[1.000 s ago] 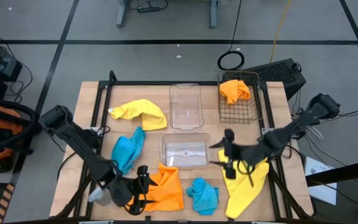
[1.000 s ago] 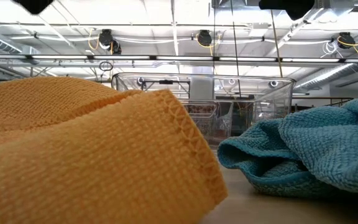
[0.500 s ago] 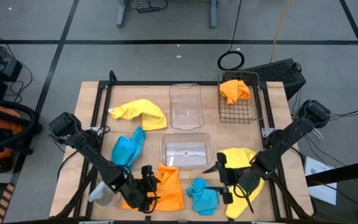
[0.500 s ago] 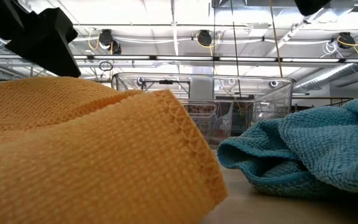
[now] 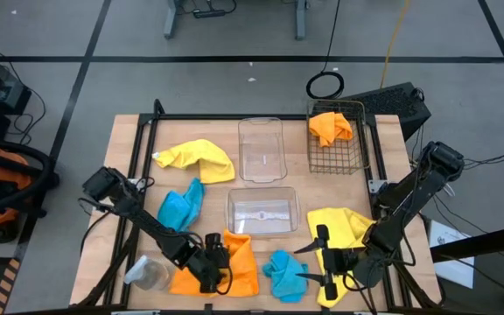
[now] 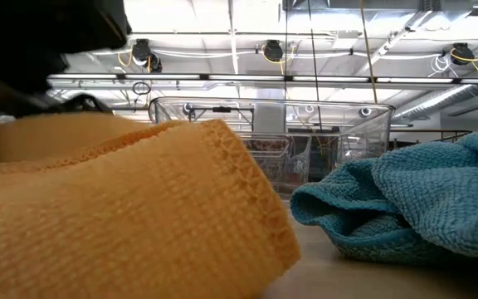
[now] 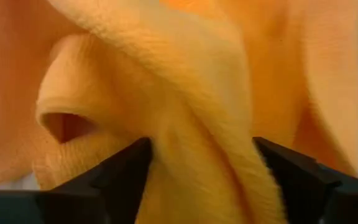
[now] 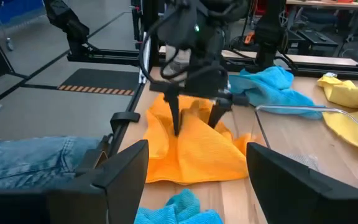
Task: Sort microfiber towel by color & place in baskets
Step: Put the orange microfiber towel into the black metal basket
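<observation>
My left gripper (image 5: 214, 264) is open, fingers pointing down at the orange towel (image 5: 231, 268) near the table's front edge. It also shows in the right wrist view (image 8: 195, 126). My right gripper (image 5: 316, 262) is open and empty, held above the table between a blue towel (image 5: 284, 273) and a yellow towel (image 5: 343, 229). A second yellow towel (image 5: 198, 159) and a second blue towel (image 5: 180, 210) lie at the left. Another orange towel (image 5: 331, 127) lies in the wire basket (image 5: 335, 156). Two clear bins (image 5: 261, 149) (image 5: 262, 212) stand mid-table. My left gripper comes at the orange towel from above with its fingers apart. A raised fold (image 7: 204, 155) near the towel's middle stands between the two fingers (image 7: 120, 177), whose tips (image 8: 177, 129) rest on the cloth. The towel lies slack on the table.
A small clear jar (image 5: 147, 273) stands at the front left, beside my left arm. A person's leg in jeans (image 8: 36, 158) shows beyond the table's edge in the right wrist view. Bare wood shows at the table's far left corner (image 5: 134, 131).
My left gripper has gone down onto the orange towel, whose near fold has sunk a little. My right gripper has gone toward the near edge, off the yellow towel, which now shows spread out behind it.
</observation>
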Controlling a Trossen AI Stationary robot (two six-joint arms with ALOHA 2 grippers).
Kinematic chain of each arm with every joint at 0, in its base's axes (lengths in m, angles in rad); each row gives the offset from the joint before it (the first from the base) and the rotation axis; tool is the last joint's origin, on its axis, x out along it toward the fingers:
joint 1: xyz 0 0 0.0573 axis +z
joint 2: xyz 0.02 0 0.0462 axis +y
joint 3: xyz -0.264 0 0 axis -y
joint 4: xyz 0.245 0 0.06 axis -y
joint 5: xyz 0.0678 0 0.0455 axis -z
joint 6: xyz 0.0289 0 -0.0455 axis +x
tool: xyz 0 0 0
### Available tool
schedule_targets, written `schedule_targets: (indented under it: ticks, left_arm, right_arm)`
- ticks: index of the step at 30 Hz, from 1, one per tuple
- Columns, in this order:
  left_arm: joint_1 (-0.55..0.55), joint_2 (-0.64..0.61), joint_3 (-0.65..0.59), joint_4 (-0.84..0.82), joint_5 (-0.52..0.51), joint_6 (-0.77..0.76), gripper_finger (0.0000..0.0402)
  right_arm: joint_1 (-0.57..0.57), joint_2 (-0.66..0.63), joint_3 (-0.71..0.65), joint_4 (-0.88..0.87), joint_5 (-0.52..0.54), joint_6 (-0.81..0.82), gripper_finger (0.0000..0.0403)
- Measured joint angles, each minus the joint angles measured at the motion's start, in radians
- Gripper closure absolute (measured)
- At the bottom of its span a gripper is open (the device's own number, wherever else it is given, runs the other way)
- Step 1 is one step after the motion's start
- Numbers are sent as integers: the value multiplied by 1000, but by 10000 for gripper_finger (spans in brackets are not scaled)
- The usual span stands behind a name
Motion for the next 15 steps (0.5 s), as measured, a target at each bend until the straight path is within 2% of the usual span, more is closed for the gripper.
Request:
schedule_targets:
  ticks: [5,11,12,15]
  left_arm:
    - [20,31,5,14,34,58,208]
    - [16,3,25,-16,66,111,374]
    - [16,-7,35,-17,73,123,384]
    - [15,-41,73,-3,79,162,376]
  right_arm:
    - [2,1,0,0,21,0,142]
    - [2,43,0,14,15,7,142]
    - [2,62,0,33,-10,22,142]
    - [2,121,0,82,-92,27,142]
